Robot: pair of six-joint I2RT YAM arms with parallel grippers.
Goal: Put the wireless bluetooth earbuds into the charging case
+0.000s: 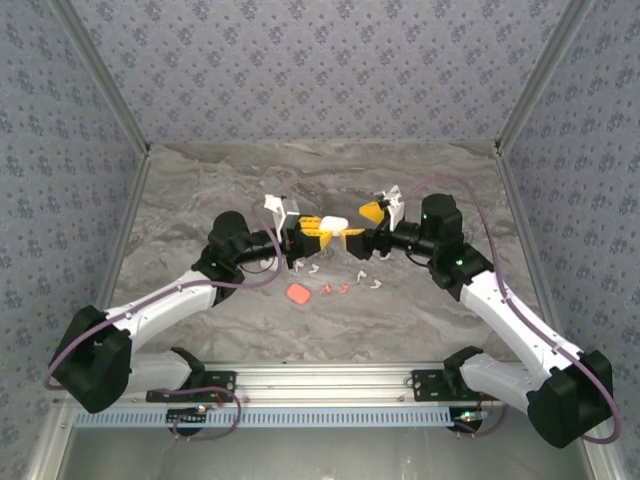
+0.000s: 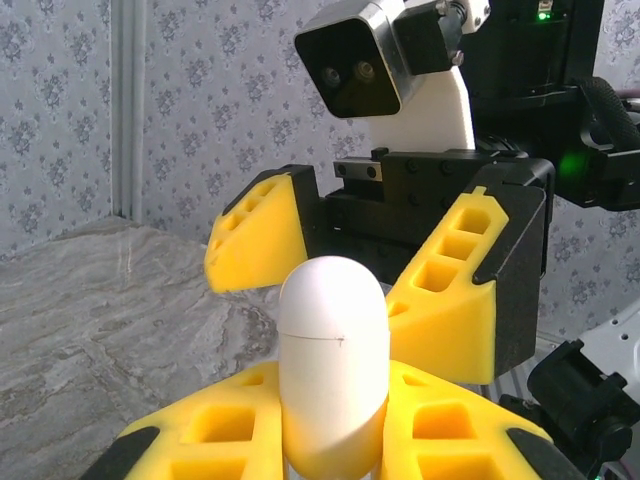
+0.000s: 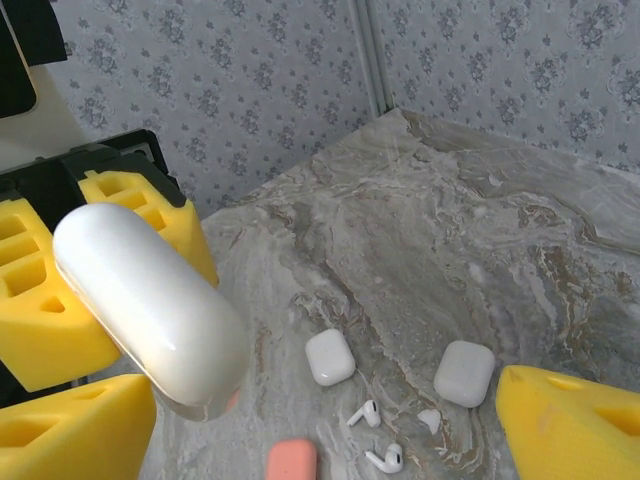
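Several white earbuds [image 3: 365, 413] lie loose on the marble tabletop [image 3: 480, 250], below both grippers and touching neither, beside two small white cases [image 3: 329, 356] and a salmon case [image 3: 292, 460]. Above them the left gripper [image 1: 320, 232] pinches a white capsule-shaped charging case [image 2: 332, 370] in mid-air. The right gripper [image 1: 360, 226] faces it, fingers spread wide.

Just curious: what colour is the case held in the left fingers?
Glossy white case, clearest in the left wrist view.
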